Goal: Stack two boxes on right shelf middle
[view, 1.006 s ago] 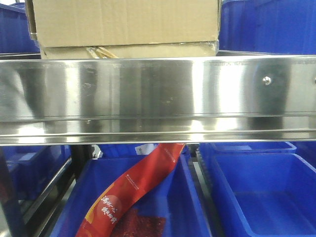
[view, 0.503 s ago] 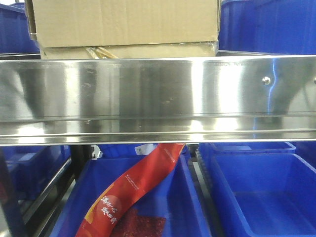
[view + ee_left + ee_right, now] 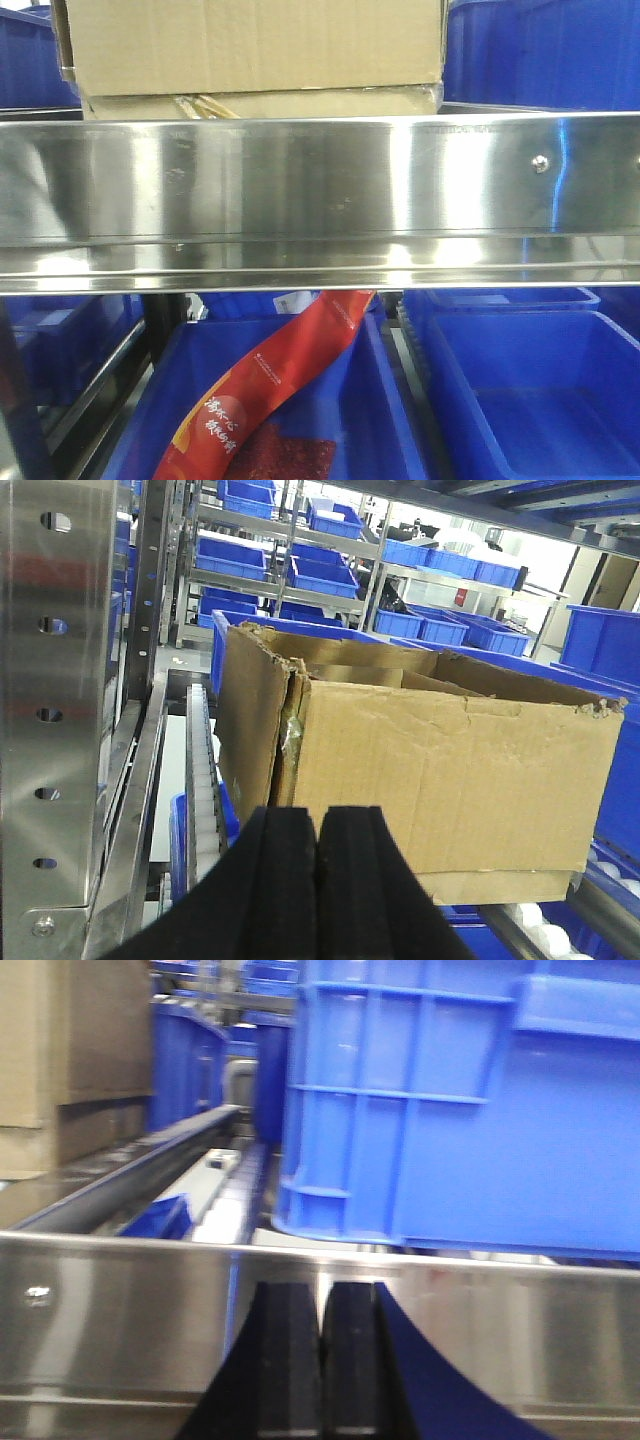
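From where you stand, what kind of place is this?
Most likely a warehouse or parts stockroom: steel racks in rows, many blue plastic bins on the shelves, and a cardboard box sitting on a roller track.

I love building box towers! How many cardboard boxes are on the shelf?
1: an open cardboard box sits behind the steel shelf rail. More may hide behind it.
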Available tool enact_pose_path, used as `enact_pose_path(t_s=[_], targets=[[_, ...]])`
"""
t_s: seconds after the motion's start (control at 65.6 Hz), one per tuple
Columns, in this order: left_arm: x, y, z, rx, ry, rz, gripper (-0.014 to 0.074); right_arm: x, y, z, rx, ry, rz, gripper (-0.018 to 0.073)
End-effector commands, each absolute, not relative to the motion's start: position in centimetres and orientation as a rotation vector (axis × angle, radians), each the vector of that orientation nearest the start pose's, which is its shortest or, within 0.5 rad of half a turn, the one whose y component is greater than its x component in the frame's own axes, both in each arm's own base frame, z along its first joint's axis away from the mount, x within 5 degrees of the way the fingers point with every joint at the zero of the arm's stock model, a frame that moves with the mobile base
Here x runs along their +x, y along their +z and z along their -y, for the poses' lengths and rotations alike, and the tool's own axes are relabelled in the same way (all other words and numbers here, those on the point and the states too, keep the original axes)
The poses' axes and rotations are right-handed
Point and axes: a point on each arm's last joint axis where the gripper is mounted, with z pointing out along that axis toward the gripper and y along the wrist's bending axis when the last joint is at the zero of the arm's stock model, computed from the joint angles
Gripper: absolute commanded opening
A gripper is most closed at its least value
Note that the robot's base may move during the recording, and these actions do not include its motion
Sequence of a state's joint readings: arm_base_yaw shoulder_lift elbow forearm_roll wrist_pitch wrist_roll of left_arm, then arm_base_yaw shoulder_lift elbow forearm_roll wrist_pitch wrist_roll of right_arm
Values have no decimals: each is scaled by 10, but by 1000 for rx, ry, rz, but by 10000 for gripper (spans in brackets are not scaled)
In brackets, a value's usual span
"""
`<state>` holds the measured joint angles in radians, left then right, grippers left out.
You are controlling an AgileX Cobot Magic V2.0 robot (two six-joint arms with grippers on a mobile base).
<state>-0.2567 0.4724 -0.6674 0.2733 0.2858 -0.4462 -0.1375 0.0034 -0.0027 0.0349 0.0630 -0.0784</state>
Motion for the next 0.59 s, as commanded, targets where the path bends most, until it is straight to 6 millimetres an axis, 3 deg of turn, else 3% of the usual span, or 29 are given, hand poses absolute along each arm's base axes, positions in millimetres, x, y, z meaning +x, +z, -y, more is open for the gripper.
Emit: enact_pose_path(t_s=[0.0,0.579], targets=[[89,380,16,-10,-298,-1544,-111,56,210,8,79,-144,-1520,-163],[89,380,16,-10,-298,-1544,-111,56,210,8,78,-142,-1520,-163]])
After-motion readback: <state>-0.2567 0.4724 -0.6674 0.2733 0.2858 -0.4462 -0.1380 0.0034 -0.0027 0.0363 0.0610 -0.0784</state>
